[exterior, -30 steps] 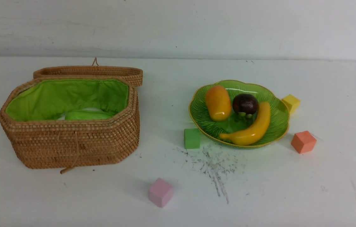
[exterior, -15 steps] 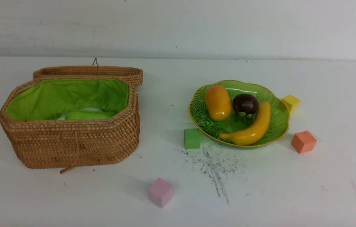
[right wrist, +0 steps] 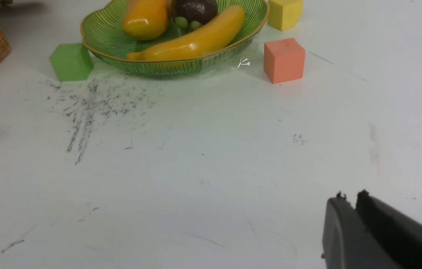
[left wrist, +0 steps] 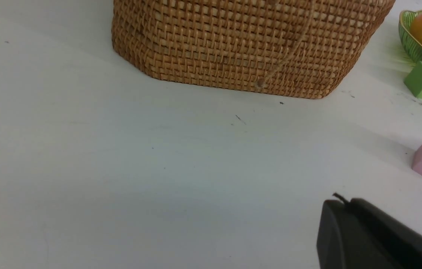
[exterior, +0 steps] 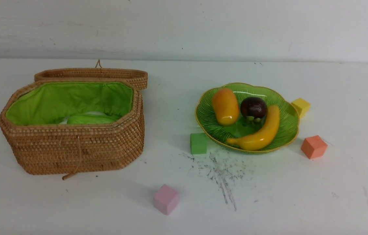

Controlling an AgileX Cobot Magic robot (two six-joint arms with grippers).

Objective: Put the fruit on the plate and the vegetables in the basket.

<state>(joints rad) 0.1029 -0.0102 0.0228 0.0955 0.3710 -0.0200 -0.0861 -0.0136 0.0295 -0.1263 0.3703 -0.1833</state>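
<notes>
Right of frame: ribbed green glass plate [exterior: 286,130] holding yellow banana [exterior: 262,132], purple mangosteen [exterior: 253,107], orange mango [exterior: 225,106]. Left: open wicker basket [exterior: 73,147], light-green gourd [exterior: 89,119] inside. Both jaws pressed together, empty.

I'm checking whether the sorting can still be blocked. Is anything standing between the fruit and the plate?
Nothing visible does. The banana, mangosteen and mango already lie on the plate. The green cube sits on the table against the plate's near rim, outside it.

Nothing on the table [exterior: 184,202] has moved (front view unchanged)
</notes>
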